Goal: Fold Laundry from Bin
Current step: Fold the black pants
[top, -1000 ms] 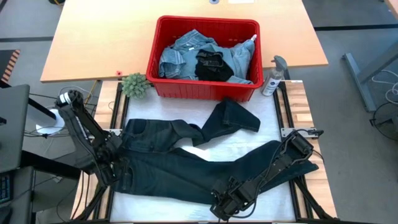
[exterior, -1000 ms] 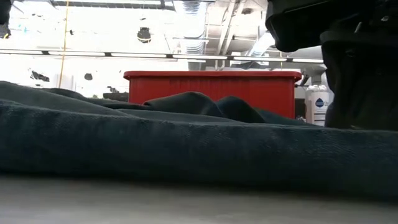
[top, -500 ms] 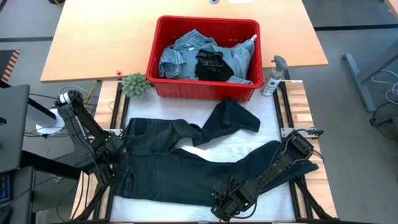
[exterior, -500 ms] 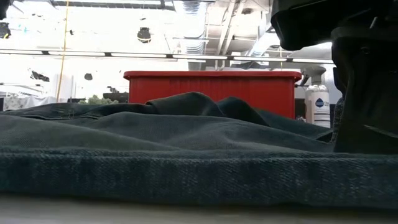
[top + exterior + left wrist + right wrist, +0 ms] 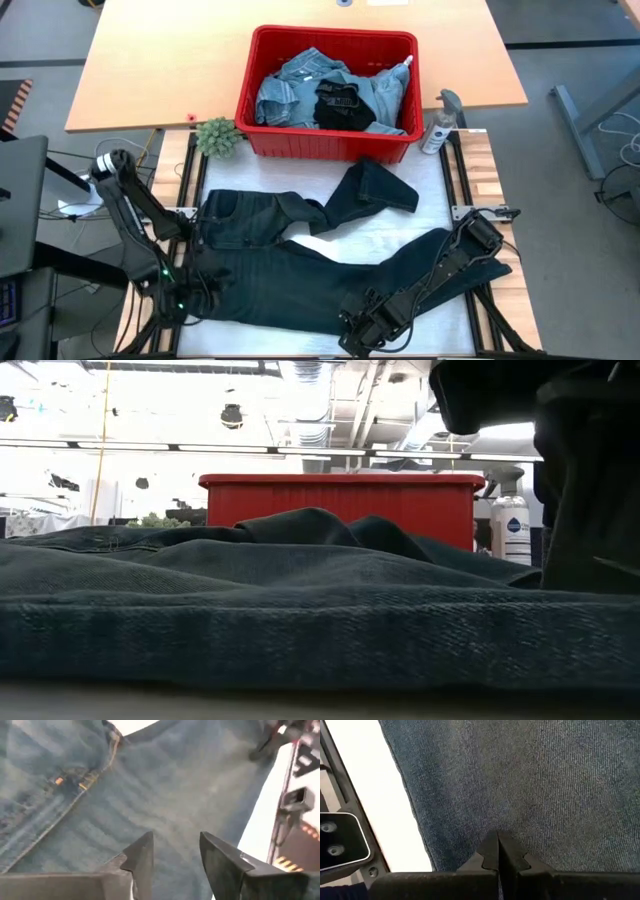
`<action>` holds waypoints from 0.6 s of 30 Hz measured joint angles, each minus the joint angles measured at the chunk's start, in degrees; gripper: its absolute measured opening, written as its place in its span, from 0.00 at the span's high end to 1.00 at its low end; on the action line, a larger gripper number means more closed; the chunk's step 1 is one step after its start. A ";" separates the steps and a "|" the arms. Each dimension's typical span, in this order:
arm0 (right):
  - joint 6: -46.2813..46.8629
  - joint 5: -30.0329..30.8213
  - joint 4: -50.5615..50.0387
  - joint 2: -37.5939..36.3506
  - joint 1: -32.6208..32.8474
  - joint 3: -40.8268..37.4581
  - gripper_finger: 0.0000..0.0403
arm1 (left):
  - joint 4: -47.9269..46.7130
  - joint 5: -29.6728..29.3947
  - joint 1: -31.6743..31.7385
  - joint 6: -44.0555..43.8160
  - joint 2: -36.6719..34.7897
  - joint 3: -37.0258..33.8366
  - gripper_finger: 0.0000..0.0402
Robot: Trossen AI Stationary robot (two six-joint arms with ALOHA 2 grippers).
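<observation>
Left gripper (image 5: 188,298) over waistband end of dark jeans (image 5: 300,265), fingers (image 5: 142,857) apart w/ a clear gap, denim showing between them, nothing held. Right gripper (image 5: 362,332) at near edge of same jeans, on the lower leg; its fingers (image 5: 498,851) pressed together, tips against the cloth, whether any fabric is pinched: cannot tell.

Jeans lie spread on the white table top (image 5: 340,240), just in front of the red bin (image 5: 330,90). One leg is bent back toward the bin, its end close to bin's front wall. Bin holds light blue denim pieces (image 5: 290,95) and a black garment (image 5: 343,103) on top.

Small green plant (image 5: 218,137) sits just beside bin's front-left corner. Spray bottle (image 5: 440,122) stands just beside bin's right wall.
</observation>
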 joint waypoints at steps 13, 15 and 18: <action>-11.13 4.67 -16.53 -10.78 -5.11 5.29 0.91 | 16.59 9.12 1.43 -2.97 13.69 -10.13 0.74; -14.59 8.47 -21.81 -13.70 -6.71 5.51 0.89 | 21.13 10.09 1.71 -3.11 15.02 -11.78 0.74; -21.91 12.37 -30.72 -18.16 -10.11 5.76 0.85 | 24.57 9.79 1.80 -3.12 15.83 -12.57 0.74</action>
